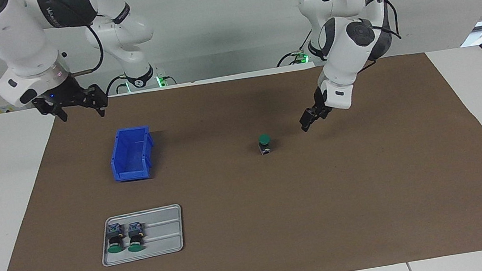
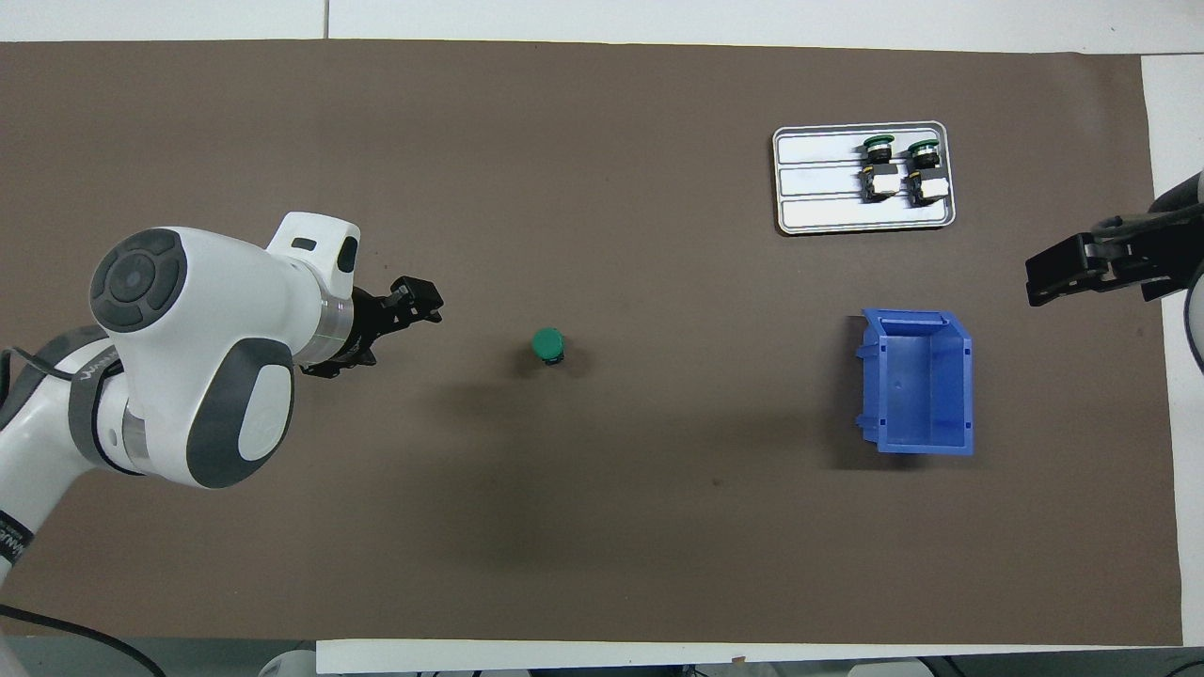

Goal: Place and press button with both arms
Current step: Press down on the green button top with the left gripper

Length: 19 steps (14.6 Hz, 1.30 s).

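The button (image 1: 264,143) stood upright on its terminal block, green cap up, out on the brown mat (image 1: 373,192) about midway between my two arms, with nothing touching it. My left gripper (image 1: 307,122) hung low over the mat just beside it, toward my left arm's end of the table, jaws spread and holding nothing. My right gripper (image 1: 80,108) waited high over the mat's edge at my right arm's end of the table, near the blue bin (image 1: 131,155), jaws spread too and empty. The two spare buttons (image 1: 124,237) lay on their sides in the grey tray (image 1: 165,233), farther from me than the bin.

I judged the placing done and the pressing still ahead. The danger I saw was the button's shape: tall on a small base. If my left fingers came at the cap slantwise, or brushed the collar while swinging in, it would likely tip or skid across the mat. Pressing off-centre, with nothing bracing the block, would probably topple it as well.
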Available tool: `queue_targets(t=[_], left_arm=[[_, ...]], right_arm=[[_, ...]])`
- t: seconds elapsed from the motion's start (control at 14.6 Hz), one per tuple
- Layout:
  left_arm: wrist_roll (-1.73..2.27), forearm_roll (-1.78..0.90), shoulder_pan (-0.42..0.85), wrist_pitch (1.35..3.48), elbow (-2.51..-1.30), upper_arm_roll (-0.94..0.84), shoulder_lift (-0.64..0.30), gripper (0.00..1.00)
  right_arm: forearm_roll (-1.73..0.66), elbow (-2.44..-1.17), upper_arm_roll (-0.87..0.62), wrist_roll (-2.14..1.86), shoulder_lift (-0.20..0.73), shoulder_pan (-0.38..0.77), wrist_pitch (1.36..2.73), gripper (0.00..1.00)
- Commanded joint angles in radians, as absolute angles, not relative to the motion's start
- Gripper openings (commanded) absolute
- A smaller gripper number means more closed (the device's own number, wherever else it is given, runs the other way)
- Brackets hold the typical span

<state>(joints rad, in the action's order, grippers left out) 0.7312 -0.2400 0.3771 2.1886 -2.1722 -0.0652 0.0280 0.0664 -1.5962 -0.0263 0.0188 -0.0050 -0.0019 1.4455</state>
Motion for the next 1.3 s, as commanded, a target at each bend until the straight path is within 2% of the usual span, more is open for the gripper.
queue_targets(t=[0.0, 0.07, 0.21, 0.34, 0.48, 0.75, 1.23], left_arm=[[0.732, -0.212, 0.387, 1.992, -1.984, -0.057, -0.040, 0.66], [0.735, -0.212, 0.393, 1.949, -1.927, -0.057, -0.061, 0.60], [0.741, -0.196, 0.454, 1.956, -1.892, -0.055, -0.084, 0.39], [0.739, -0.146, 0.481, 1.960, -1.864, -0.057, -0.121, 0.23], [0.742, -0.124, 0.540, 2.000, -1.859, -0.055, -0.161, 0.21], [0.797, -0.124, 0.589, 2.029, -1.858, -0.055, -0.189, 0.01], [0.839, -0.123, 0.626, 2.128, -1.858, -0.057, -0.241, 0.00]], right_arm=[[0.057, -1.626, -0.029, -0.003, -0.029, -0.011, 1.463, 1.00], [0.057, -1.626, -0.029, -0.003, -0.029, -0.011, 1.463, 1.00], [0.057, -1.626, -0.029, -0.003, -0.029, -0.011, 1.463, 1.00], [0.057, -1.626, -0.029, -0.003, -0.029, -0.011, 1.463, 1.00], [0.057, -1.626, -0.029, -0.003, -0.029, -0.011, 1.463, 1.00], [0.057, -1.626, -0.029, -0.003, -0.029, -0.011, 1.463, 1.00], [0.057, -1.626, -0.029, -0.003, -0.029, -0.011, 1.463, 1.00]])
